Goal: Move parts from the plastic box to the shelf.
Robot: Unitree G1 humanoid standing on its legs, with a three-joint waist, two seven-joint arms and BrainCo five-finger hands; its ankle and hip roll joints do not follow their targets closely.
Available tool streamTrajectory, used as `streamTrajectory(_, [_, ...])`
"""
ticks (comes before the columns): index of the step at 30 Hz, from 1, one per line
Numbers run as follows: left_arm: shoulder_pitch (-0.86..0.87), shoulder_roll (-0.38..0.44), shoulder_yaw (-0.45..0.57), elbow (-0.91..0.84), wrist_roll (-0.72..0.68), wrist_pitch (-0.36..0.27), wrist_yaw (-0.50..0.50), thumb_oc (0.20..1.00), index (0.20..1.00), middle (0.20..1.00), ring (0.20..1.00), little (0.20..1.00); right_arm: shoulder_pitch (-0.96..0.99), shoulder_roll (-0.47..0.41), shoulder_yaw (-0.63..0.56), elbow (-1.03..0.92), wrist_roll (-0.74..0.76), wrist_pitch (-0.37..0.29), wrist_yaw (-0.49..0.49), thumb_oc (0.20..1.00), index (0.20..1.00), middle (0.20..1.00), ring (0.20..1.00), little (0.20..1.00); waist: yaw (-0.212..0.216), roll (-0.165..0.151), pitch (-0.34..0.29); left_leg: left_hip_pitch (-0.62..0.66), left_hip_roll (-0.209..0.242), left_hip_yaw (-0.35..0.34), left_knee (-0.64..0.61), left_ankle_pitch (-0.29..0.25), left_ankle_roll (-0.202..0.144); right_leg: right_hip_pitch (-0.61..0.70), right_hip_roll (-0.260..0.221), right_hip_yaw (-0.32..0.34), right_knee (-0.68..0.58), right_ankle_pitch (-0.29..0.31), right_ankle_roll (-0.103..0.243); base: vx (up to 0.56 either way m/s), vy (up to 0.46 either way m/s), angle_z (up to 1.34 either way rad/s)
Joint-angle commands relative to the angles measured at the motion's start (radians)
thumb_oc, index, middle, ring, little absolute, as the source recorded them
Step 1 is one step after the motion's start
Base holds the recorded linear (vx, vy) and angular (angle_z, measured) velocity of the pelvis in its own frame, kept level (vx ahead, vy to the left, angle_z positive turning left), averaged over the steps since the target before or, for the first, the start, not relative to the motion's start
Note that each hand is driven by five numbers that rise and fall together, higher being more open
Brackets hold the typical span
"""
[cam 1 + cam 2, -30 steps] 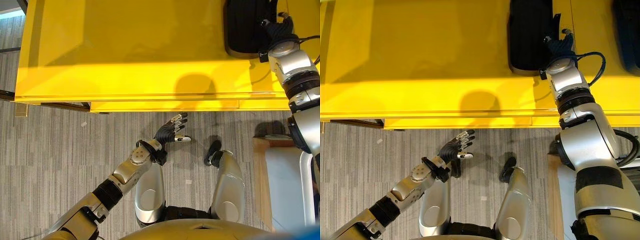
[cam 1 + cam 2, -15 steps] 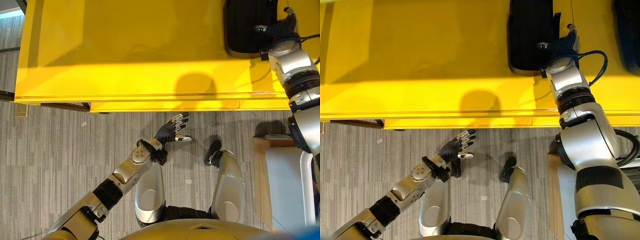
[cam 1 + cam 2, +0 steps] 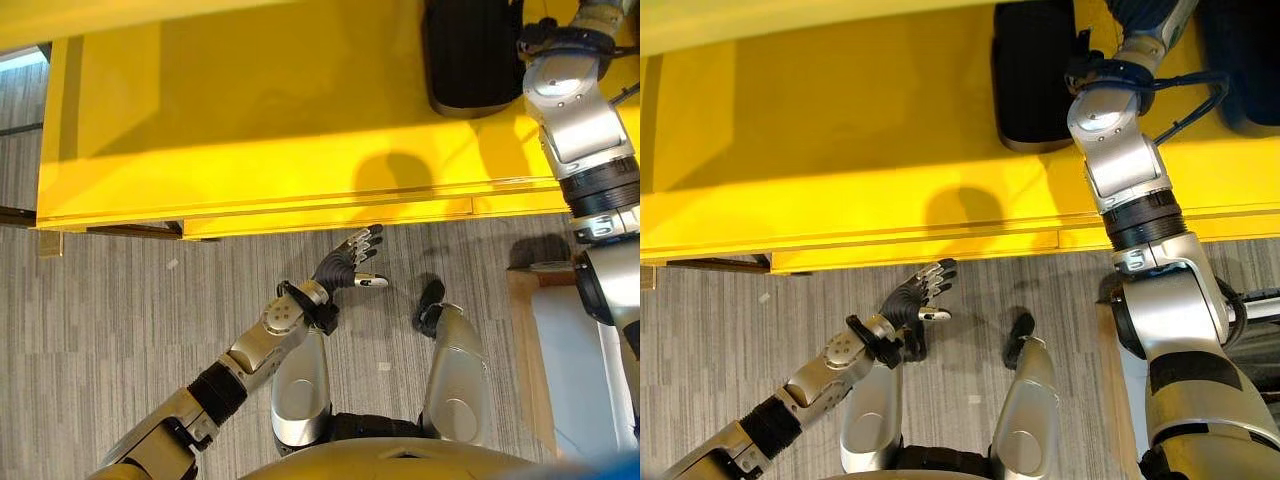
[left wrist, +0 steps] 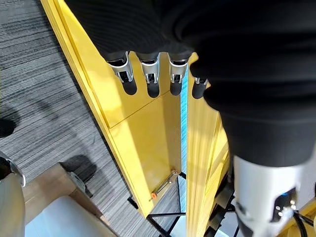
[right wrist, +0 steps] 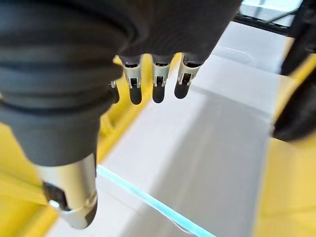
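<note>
Parts (image 3: 472, 55) lie dark at the yellow shelf's (image 3: 250, 120) far right edge; the right hand (image 5: 153, 81), fingers straight and empty, has lifted away, while the left hand (image 3: 345, 268) hangs open.

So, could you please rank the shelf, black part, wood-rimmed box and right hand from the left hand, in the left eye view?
1. shelf, front edge just ahead of left hand.
2. wood-rimmed box, floor right, and black part, on shelf: too close to call.
3. right hand, top right.
</note>
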Motion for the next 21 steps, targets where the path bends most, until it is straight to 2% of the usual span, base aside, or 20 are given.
streamTrajectory(1, [0.04, -0.021, -0.016, -0.067, 0.023, -0.075, -0.004, 1.0, 1.0, 1.0, 1.0, 1.0, -0.005, -0.038, -0.014, -0.037, -0.042, -0.057, 0.048, 1.0, 1.0, 1.0, 1.0, 1.0, 0.015, 0.022, -0.029, 0.069, -0.028, -0.003, -0.156, 0.105, 0.023, 0.044, 0.05, 0.036, 0.1, -0.074, -0.002, -0.03, 0.013, -0.04])
streamTrajectory(2, [0.059, -0.027, 0.007, -0.055, 0.024, -0.091, -0.002, 1.0, 1.0, 1.0, 1.0, 1.0, 0.076, -0.025, -0.026, -0.128, -0.014, -0.048, 0.107, 1.0, 1.0, 1.0, 1.0, 1.0, 0.003, 0.017, -0.029, 0.106, -0.028, 0.005, -0.196, 0.121, 0.018, 0.075, 0.056, 0.036, 0.058, -0.061, 0.0, -0.01, 0.014, -0.04])
streamTrajectory(8, [0.06, -0.027, 0.006, -0.056, 0.024, -0.091, -0.002, 1.0, 1.0, 1.0, 1.0, 1.0, 0.078, -0.024, -0.027, -0.13, -0.014, -0.047, 0.107, 1.0, 1.0, 1.0, 1.0, 1.0, 0.003, 0.017, -0.029, 0.107, -0.029, 0.005, -0.197, 0.122, 0.018, 0.077, 0.056, 0.036, 0.057, -0.061, 0.0, 0.02, 0.022, -0.01])
streamTrajectory(9, [0.204, -0.08, 0.164, -0.067, -0.042, -0.211, -0.044, 1.0, 1.0, 1.0, 1.0, 1.0, 0.535, 0.108, -0.094, -0.458, 0.119, -0.103, 0.318, 1.0, 1.0, 1.0, 1.0, 1.0, -0.053, -0.011, -0.081, 0.269, -0.001, 0.066, -0.365, 0.185, -0.008, 0.224, 0.051, 0.007, -0.174, 0.031, 0.021, 0.11, 0.132, -0.01])
streamTrajectory(11, [0.231, -0.091, 0.189, -0.067, -0.057, -0.203, -0.055, 1.0, 1.0, 1.0, 1.0, 1.0, 0.624, 0.117, -0.076, -0.503, 0.126, -0.061, 0.375, 1.0, 1.0, 1.0, 1.0, 1.0, -0.065, -0.019, -0.105, 0.301, 0.003, 0.075, -0.395, 0.193, -0.012, 0.261, 0.053, 0.003, -0.22, 0.044, 0.024, 0.14, 0.129, -0.33])
streamTrajectory(12, [0.271, -0.108, 0.217, -0.062, -0.059, -0.195, -0.049, 1.0, 1.0, 1.0, 1.0, 1.0, 0.753, 0.116, -0.053, -0.552, 0.044, -0.098, 0.413, 1.0, 1.0, 1.0, 1.0, 1.0, -0.08, -0.028, -0.139, 0.344, 0.01, 0.086, -0.439, 0.207, -0.016, 0.307, 0.058, -0.002, -0.272, 0.059, 0.029, 0.27, 0.179, -0.52])
streamTrajectory(14, [0.377, -0.114, 0.274, -0.094, -0.001, -0.216, -0.075, 1.0, 1.0, 1.0, 1.0, 1.0, 1.12, 0.103, -0.092, -0.681, 0.026, -0.201, 0.486, 1.0, 1.0, 1.0, 1.0, 1.0, -0.122, -0.053, -0.226, 0.416, 0.005, 0.11, -0.504, 0.223, -0.016, 0.385, 0.065, -0.002, -0.374, 0.106, 0.054, 0.31, 0.275, -0.23])
streamTrajectory(15, [0.398, -0.101, 0.291, -0.107, 0.006, -0.217, -0.083, 1.0, 1.0, 1.0, 1.0, 1.0, 1.189, 0.098, -0.104, -0.712, 0.03, -0.219, 0.501, 1.0, 1.0, 1.0, 1.0, 1.0, -0.134, -0.061, -0.246, 0.432, -0.001, 0.121, -0.509, 0.217, -0.012, 0.4, 0.067, 0.002, -0.393, 0.115, 0.063, 0.16, 0.21, -0.14])
streamTrajectory(18, [0.408, -0.079, 0.306, -0.127, -0.004, -0.208, -0.077, 1.0, 1.0, 1.0, 1.0, 1.0, 1.23, 0.086, -0.107, -0.741, 0.018, -0.225, 0.501, 1.0, 1.0, 1.0, 1.0, 1.0, -0.143, -0.072, -0.262, 0.45, -0.011, 0.134, -0.508, 0.201, -0.004, 0.419, 0.065, 0.007, -0.416, 0.125, 0.074, 0.04, 0.11, -0.08])
streamTrajectory(21, [0.406, -0.062, 0.317, -0.133, -0.007, -0.189, -0.081, 1.0, 1.0, 1.0, 1.0, 1.0, 1.229, 0.086, -0.091, -0.732, 0.035, -0.202, 0.509, 1.0, 1.0, 1.0, 1.0, 1.0, -0.139, -0.084, -0.274, 0.469, -0.024, 0.146, -0.509, 0.186, 0.007, 0.437, 0.058, 0.007, -0.438, 0.141, 0.087, 0.01, 0.061, -0.05])
